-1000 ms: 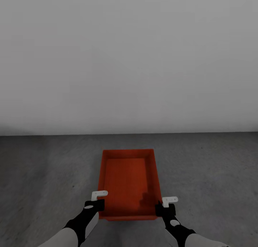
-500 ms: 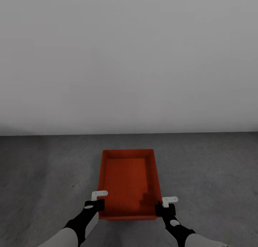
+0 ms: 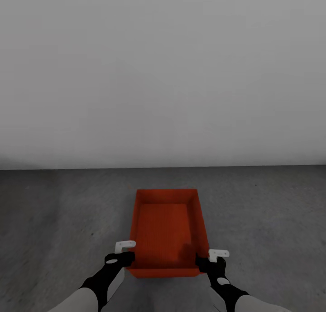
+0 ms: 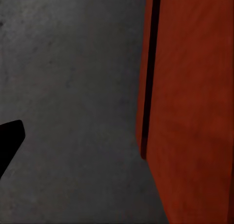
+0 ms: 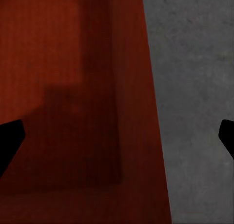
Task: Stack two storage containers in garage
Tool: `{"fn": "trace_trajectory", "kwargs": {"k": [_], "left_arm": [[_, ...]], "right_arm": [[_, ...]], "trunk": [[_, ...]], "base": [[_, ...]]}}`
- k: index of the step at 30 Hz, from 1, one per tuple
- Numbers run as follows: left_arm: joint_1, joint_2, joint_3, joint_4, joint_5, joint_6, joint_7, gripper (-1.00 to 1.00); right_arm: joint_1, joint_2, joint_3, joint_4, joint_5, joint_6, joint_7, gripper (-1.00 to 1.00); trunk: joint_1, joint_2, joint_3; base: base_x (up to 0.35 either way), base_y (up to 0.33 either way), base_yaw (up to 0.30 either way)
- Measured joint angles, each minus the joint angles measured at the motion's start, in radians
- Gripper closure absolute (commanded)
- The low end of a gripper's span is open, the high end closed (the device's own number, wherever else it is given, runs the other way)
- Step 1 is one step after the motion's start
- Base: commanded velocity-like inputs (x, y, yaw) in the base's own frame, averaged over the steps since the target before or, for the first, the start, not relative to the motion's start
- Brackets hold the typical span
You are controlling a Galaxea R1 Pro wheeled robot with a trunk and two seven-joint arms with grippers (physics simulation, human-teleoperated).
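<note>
One orange-red storage container [image 3: 165, 230] sits low over the dark grey concrete floor [image 3: 54, 221], its ribbed inside facing up. My left gripper [image 3: 122, 256] is open at its near left corner; in the left wrist view the container's outer wall [image 4: 195, 87], crossed by a dark seam, stands beside one black fingertip [image 4: 10, 146] with floor between them. At the near right corner my right gripper [image 3: 212, 260] is open too, and in the right wrist view its fingers straddle the container's side wall [image 5: 136, 112]. Whether a second container lies beneath, I cannot tell.
A plain pale grey wall [image 3: 163, 76] rises a short way beyond the container's far end. Rough concrete floor [image 5: 195, 87] spreads to both sides of the container and in front of my arms.
The container has shifted a little to the right and now looks deeper and narrower. My right gripper moved right with it, while the left gripper stayed and is still at its near left corner.
</note>
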Motion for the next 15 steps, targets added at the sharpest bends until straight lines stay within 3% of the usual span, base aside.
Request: {"fn": "trace_trajectory", "kwargs": {"k": [15], "left_arm": [[0.000,0.000,0.003,-0.001,0.001,-0.003,0.000,-1.00]], "right_arm": [[0.000,0.000,0.000,0.000,0.007,0.000,0.001,-1.00]], "trunk": [[0.000,0.000,0.000]], "base": [[0.000,0.000,0.000]]}}
